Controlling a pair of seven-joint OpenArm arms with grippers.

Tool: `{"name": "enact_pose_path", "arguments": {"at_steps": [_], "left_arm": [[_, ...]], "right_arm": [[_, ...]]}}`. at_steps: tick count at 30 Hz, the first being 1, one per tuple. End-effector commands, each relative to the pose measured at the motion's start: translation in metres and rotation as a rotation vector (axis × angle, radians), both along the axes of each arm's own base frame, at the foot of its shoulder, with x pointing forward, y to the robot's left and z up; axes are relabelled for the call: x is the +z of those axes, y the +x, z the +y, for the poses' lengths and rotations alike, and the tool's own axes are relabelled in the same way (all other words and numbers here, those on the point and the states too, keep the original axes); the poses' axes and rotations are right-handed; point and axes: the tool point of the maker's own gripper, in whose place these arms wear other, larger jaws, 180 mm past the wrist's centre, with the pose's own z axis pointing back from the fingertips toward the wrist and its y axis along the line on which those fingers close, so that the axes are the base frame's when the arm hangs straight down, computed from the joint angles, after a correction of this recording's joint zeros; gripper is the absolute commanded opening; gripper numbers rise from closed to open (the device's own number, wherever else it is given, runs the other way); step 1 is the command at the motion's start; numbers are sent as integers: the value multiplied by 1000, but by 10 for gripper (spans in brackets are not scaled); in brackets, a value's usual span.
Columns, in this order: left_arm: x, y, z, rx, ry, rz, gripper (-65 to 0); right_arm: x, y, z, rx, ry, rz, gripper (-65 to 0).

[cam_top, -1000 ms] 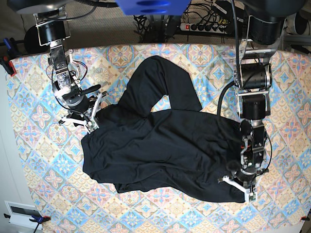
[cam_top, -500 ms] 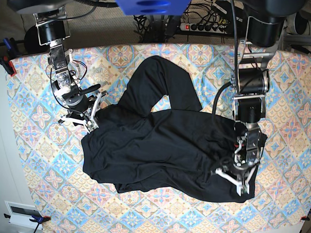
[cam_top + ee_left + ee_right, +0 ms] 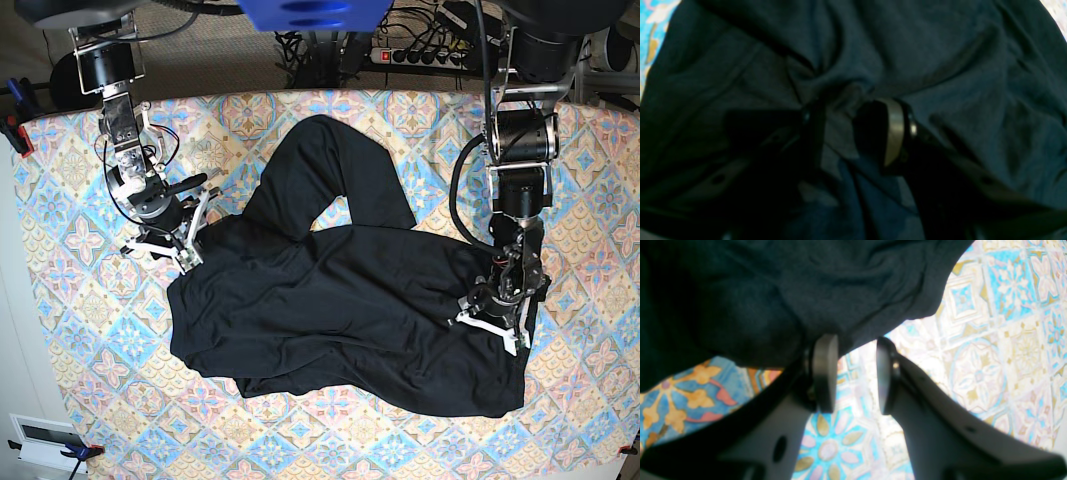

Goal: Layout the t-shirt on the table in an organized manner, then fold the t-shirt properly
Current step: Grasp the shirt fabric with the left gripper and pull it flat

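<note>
Two arms over one garment; layout step in hand, folding not begun.

Base view, left side: right gripper sits at the t-shirt edge. In the right wrist view its fingers stand apart with only patterned table showing through the gap; black cloth lies beneath the left finger's tip but is not pinched. Jaws moderately wide, holding nothing.

Centre: t-shirt lies rumpled mid-table, one long lobe bent up toward the far edge, body bunched, hems not square.

Right side: left gripper is over the cloth near the shirt's right edge. The left wrist view shows a gap between its fingers above a gathered ridge of fabric; jaws parted, no cloth clamped.

Judgement: next move calls for fresh pinches on two edges or corners, then pulling apart to flatten the body before any fold.
</note>
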Motion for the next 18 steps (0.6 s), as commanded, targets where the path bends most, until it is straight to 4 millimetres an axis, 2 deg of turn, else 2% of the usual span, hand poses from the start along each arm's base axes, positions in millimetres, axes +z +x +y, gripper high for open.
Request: {"name": "enact_pose_path", "arguments": {"at_steps": [1, 10, 12, 15, 18], "left_arm": [[17, 13, 0, -1, -1, -46, -400], [13, 11, -5, -10, -1, -39, -406], [13, 11, -6, -11, -3, -39, -448], [12, 12, -14, -20, -14, -40, -556], [14, 14, -18, -26, -18, -48, -600]], "right_arm": [[14, 11, -3, 0, -1, -49, -460], [15, 11, -2, 2, -1, -50, -460], [15, 11, -2, 2, -1, -50, -460], [15, 11, -2, 2, -1, -50, -460], [16, 11, -2, 4, 0, -54, -461]]}}
